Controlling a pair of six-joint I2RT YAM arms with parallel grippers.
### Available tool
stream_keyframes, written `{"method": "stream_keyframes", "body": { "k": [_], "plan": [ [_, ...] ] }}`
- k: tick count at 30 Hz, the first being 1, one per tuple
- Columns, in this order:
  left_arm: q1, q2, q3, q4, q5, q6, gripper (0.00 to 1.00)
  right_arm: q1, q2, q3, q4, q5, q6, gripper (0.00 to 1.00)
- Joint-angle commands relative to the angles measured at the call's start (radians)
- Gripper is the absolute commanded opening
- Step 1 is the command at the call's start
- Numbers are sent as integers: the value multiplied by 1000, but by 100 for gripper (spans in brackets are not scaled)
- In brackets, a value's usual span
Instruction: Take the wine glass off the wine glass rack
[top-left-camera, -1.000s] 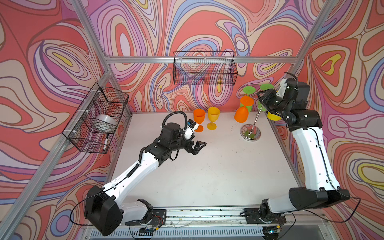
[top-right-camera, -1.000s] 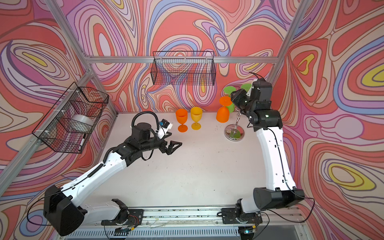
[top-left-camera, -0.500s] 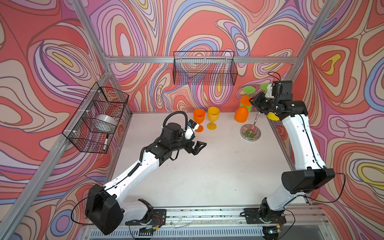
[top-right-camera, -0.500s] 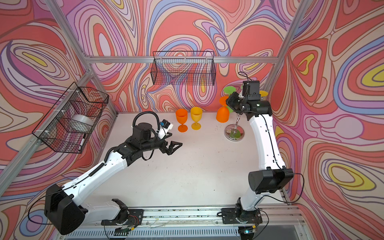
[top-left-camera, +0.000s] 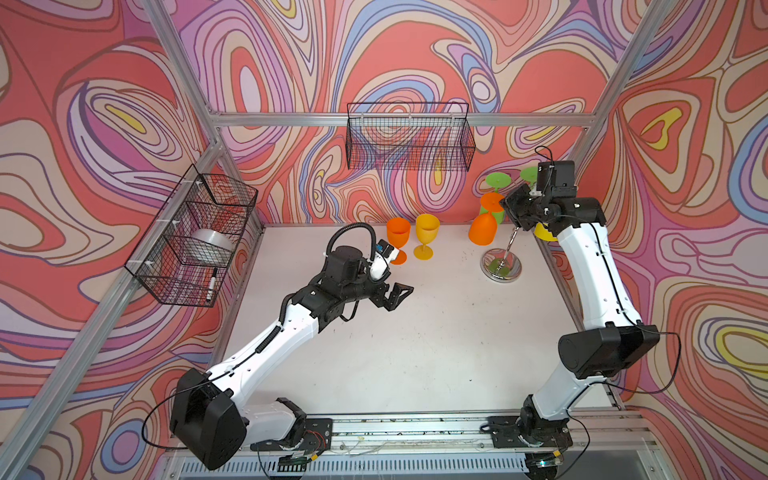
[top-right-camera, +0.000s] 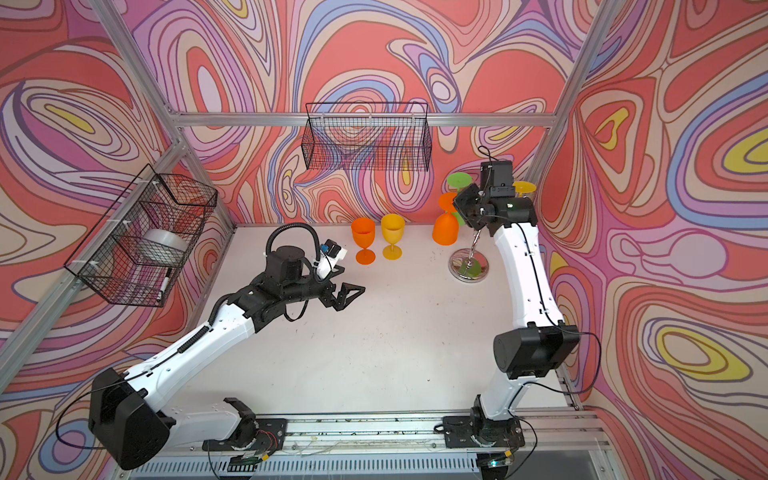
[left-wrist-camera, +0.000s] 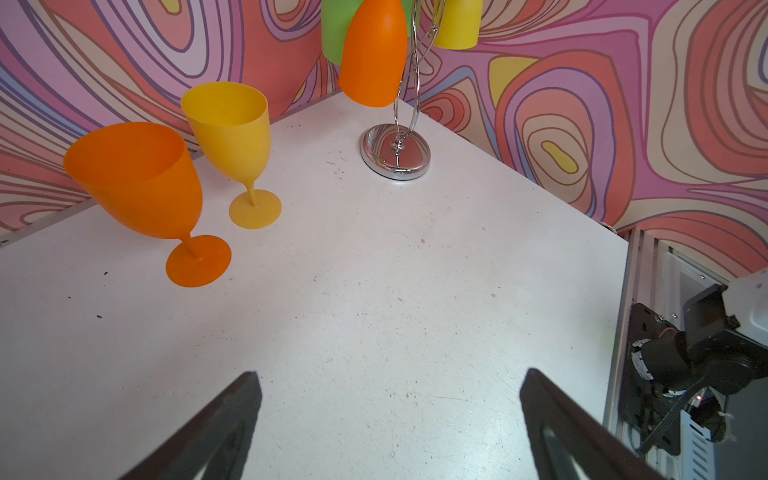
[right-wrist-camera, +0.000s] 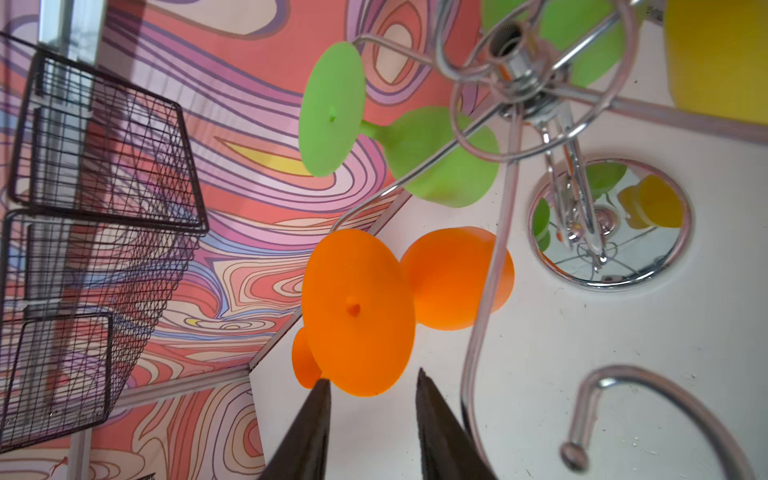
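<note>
Six wine glasses (top-left-camera: 427, 232), it seems: two standing, four hanging on one wine glass rack (top-left-camera: 490, 268); two wire baskets (top-left-camera: 409, 137).

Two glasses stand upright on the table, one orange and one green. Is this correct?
Not quite: the second glass is yellow, not green, as the left wrist view shows. It stands upright on the table beside the orange glass.
</note>
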Motion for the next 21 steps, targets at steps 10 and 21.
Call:
{"method": "stream_keyframes", "body": {
  "k": [10, 21],
  "plan": [
    [-4, 27, 17, -10, 1, 12, 98, 26, -16, 38, -126, 222, 0, 37],
    [-4, 25, 16, -10, 0, 10, 97, 25, -85, 28, -100, 381, -132, 38]
  ]
}}
